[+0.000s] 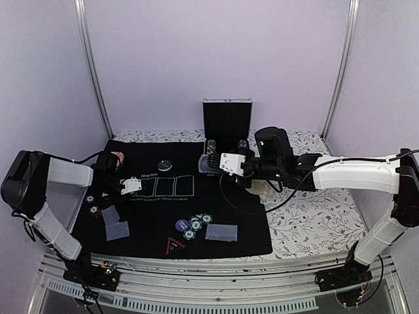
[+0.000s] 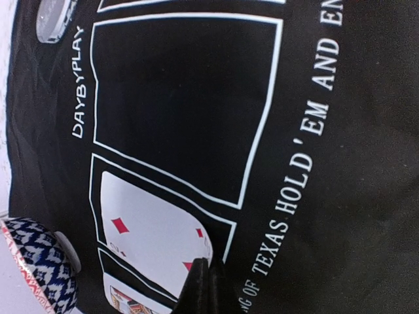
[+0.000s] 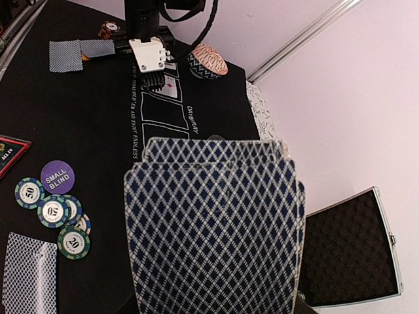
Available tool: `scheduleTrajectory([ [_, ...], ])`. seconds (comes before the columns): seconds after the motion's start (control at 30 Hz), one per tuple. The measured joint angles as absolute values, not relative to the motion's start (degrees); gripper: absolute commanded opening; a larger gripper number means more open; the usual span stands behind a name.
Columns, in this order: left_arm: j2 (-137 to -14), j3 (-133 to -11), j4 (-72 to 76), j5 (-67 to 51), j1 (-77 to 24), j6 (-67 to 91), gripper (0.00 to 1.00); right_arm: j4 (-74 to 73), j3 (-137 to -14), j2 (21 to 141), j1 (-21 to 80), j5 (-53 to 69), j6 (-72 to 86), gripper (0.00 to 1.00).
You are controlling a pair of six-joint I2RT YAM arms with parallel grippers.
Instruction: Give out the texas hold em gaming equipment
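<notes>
My left gripper [image 1: 133,187] is low over the left card boxes of the black mat [image 1: 249,235]. In the left wrist view its fingers [image 2: 208,282] are shut on the corner of a face-up diamond card [image 2: 141,235]; a face card [image 2: 124,301] lies in the box beside it. My right gripper [image 1: 211,163] is shut on a fanned deck of blue-backed cards [image 3: 213,229], which hides its fingers, and holds it above the mat's far middle. Green-edged chips [image 1: 198,224] and a purple small-blind button [image 1: 182,225] lie near the front. Face-down cards lie at the front [image 1: 221,232] and at the left [image 1: 115,222].
A patterned bowl [image 1: 116,159] stands by my left gripper. An open aluminium case [image 1: 227,118] stands at the back with chip stacks [image 1: 211,145] before it. A round dark disc [image 1: 165,165], a red triangle marker [image 1: 175,245] and loose chips [image 1: 93,205] are on the mat.
</notes>
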State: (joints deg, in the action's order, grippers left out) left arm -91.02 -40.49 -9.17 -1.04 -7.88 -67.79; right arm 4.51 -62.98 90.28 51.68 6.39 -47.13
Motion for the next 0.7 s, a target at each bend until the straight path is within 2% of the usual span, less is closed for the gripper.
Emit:
scheduleTrajectory([
  [0.37,-92.25,-41.28,-8.23,-0.51,-7.60,-67.68,0.00,4.51,-62.98,90.28,51.68,6.37,-47.13,0.41],
  [0.7,-92.01,-41.30,-10.02,-1.96,-7.46,-67.44,0.10,4.51,-62.98,90.28,51.68,6.37,-47.16,0.41],
])
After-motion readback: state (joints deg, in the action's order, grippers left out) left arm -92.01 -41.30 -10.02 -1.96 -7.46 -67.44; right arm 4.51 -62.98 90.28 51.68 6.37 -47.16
